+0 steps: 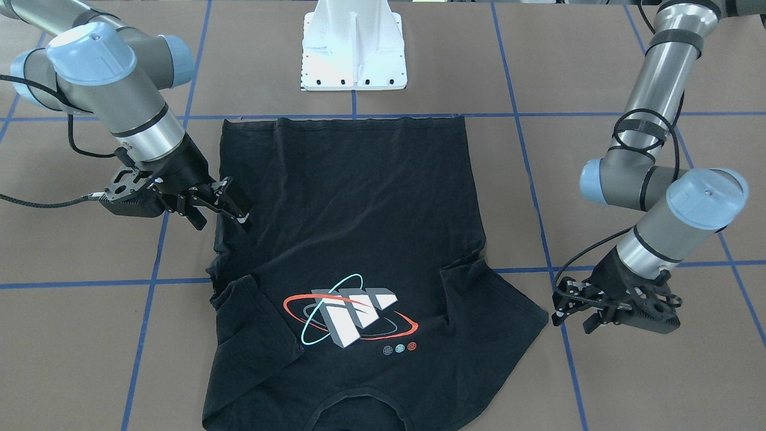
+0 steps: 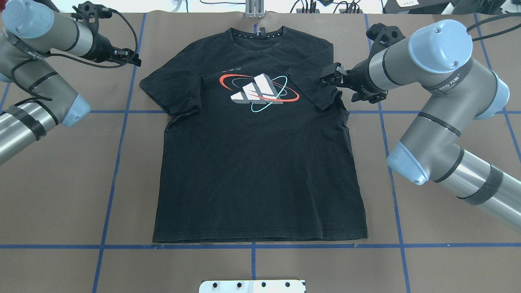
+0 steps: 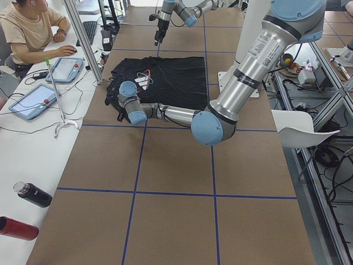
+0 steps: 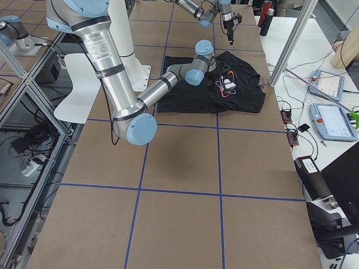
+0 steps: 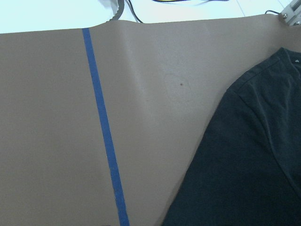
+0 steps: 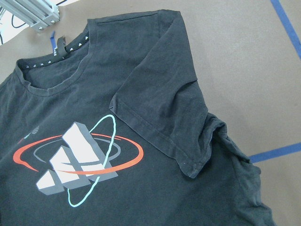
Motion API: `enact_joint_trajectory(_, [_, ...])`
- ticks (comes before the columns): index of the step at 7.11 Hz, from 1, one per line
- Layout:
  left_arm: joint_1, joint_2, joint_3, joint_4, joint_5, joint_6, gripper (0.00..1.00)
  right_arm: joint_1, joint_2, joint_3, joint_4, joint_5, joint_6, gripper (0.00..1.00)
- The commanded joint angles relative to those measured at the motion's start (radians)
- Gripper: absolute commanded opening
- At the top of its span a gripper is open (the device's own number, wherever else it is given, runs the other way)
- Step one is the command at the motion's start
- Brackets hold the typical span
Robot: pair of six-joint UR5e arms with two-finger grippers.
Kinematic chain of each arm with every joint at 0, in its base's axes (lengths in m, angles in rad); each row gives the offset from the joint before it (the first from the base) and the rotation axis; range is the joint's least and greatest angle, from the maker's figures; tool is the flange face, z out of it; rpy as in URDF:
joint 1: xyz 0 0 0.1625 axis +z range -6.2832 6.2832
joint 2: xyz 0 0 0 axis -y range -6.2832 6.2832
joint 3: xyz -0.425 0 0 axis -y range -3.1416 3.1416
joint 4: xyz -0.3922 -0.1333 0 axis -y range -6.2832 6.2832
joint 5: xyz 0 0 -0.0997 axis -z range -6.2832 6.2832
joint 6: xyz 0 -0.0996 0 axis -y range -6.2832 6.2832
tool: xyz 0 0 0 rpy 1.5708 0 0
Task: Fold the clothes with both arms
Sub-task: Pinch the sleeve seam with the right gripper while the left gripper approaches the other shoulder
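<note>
Meanwhile, the black T-shirt (image 2: 260,171) lies flat, logo up, on the tabletop (image 2: 61,183). The right gripper (image 1: 222,222), fingers spread and empty, hovers at the shirt's side edge, just beside its inward-folded sleeve (image 6: 160,108). The left gripper (image 1: 571,322), also spread, hangs over bare tabletop beyond the shirt's opposite side.

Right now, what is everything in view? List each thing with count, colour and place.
T-shirt: one, black, logo up, flat mid-table, the sleeve on the robot's right folded inward.
table: one, brown, blue tape lines.
pedestal base: one, white, near the shirt's hem.
person: one, seated at the side desk.
tablets: two, grey-blue, on that desk.
bottles: two, one black, one red, on that desk.
left arm, right arm: silver-grey, light-blue caps, flanking the shirt.
left claw: black, open, beside the spread sleeve.
right claw: black, open, at the shirt's side edge.
</note>
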Motion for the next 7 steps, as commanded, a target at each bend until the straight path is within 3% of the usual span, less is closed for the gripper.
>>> enact_joint_trajectory(1, [0.023, 0.001, 0.001, 0.007, 0.015, -0.117, 0.49, -0.006, -0.007, 0.007, 0.000, -0.005, 0.001, 1.00])
enact_joint_trajectory(7, [0.081, 0.005, -0.008, 0.120, 0.063, -0.242, 0.49, -0.013, -0.007, 0.000, 0.001, -0.010, -0.001, 1.00])
